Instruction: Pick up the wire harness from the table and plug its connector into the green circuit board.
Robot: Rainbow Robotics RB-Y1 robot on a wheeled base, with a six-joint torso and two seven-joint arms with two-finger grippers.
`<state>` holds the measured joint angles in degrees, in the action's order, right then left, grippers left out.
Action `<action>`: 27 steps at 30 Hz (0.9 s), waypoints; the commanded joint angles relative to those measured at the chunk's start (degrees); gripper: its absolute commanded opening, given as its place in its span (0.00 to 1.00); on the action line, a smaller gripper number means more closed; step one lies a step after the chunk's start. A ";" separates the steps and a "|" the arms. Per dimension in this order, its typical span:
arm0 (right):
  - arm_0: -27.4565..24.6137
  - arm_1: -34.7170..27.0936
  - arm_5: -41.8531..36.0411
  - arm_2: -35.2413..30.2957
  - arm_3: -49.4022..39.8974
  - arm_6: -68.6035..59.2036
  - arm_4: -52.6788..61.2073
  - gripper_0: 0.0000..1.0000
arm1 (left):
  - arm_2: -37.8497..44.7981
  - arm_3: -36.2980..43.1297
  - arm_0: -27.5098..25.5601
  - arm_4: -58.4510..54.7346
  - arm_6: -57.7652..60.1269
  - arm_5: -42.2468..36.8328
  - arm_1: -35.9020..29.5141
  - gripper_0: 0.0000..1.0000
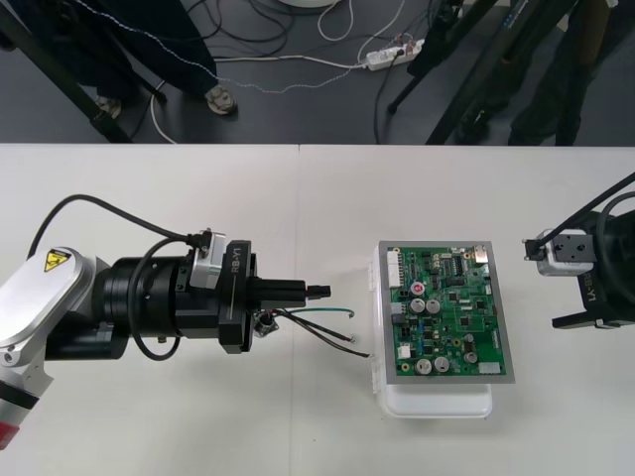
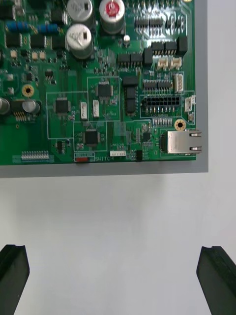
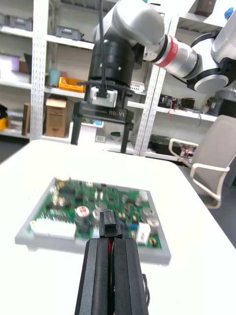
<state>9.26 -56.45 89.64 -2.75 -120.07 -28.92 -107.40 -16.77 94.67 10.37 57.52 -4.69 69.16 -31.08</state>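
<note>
1. Fingers of the left gripper reach in from the left edge of the front view to just left of centre. They are pinched narrow on the black plug of the wire harness.
2. Just below them, at lower centre, the harness wires trail loose toward the right. The round metal socket sits under the gripper body.
3. At the bottom centre of the left wrist view, the plug stands between the closed fingers, with a red wire showing in the slit.
4. Right of centre, the green board lies flat on its white base on the table. The plug is held short of the board's left edge and is not in it.
5. At the right edge, the right gripper hovers just beside the board. Its fingers stand wide apart in the two bottom corners of the right wrist view, over bare table, holding nothing.
</note>
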 commanded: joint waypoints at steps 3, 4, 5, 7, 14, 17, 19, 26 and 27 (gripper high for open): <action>2.60 -2.26 0.36 4.86 -1.39 -2.46 -6.59 1.00 | 1.39 -10.03 3.78 -0.92 -13.24 9.41 5.33 0.00; 2.60 -2.26 0.36 5.39 -1.39 -2.55 -7.38 1.00 | 1.39 -10.91 3.96 -0.92 -13.85 9.76 5.59 0.00; 2.78 -2.17 0.36 6.27 -1.39 -2.46 -8.52 1.00 | 1.39 -12.58 4.31 -0.83 -15.08 10.38 5.86 0.00; 2.78 -1.91 0.36 6.97 -1.39 -2.46 -10.11 1.00 | 1.39 -15.48 4.92 -0.83 -17.46 11.17 6.47 0.00; 2.78 0.99 0.36 8.91 -1.39 -2.55 -14.41 1.00 | 0.42 -21.89 6.86 -0.66 -23.61 12.93 7.09 0.00; 2.78 2.75 0.36 9.96 -1.66 -2.64 -17.22 1.00 | 0.42 -25.76 8.00 -0.75 -25.72 14.42 7.97 0.00; 2.78 3.89 0.36 10.31 -1.66 -2.64 -18.54 1.00 | 0.42 -28.05 8.79 -0.83 -27.12 15.30 8.49 0.00; 2.78 8.20 0.36 11.98 -1.66 -2.72 -23.03 1.00 | 0.42 -34.90 11.51 -0.66 -30.73 16.88 10.87 0.00; 2.87 8.81 0.36 12.33 -1.66 -2.72 -23.73 1.00 | 0.42 -35.08 11.78 -0.57 -30.81 16.88 11.13 0.00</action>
<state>10.47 -49.99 89.68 8.11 -120.20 -28.92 -129.07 -16.76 60.17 19.18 57.45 -28.61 81.90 -22.19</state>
